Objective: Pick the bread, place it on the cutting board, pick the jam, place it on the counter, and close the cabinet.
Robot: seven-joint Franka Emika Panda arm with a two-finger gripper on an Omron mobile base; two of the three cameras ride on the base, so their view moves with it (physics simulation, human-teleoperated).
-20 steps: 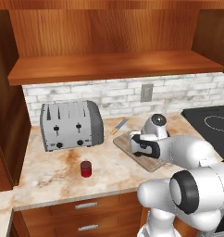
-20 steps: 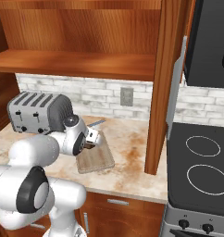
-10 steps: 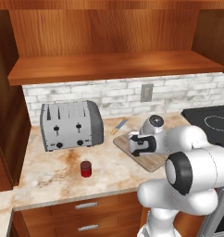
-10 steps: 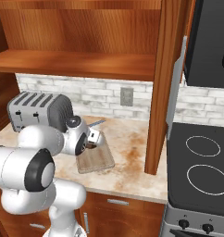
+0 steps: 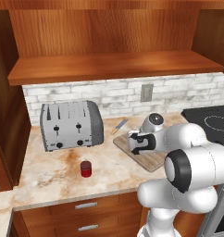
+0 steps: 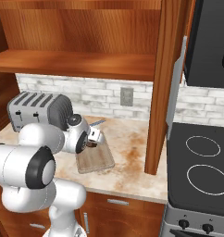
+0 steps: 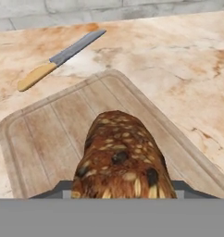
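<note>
the cutting board (image 5: 151,157) lies on the bench (image 5: 53,173), right of the toaster (image 5: 72,125). the knife (image 5: 119,126) lies behind the board. the jam (image 5: 86,169) stands in front of the toaster. the bread (image 7: 123,162) is over the board.

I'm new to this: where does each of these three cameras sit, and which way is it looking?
Left base view: behind the arm on its left, looking forward and down over the counter, toaster and jam; the white arm rises at lower right.
Right base view: behind on its right, facing the cutting board and stove; the arm rises at lower left.
Hand view: on the hand, looking along the bread it grips, over the board.
All share the board and knife.
</note>
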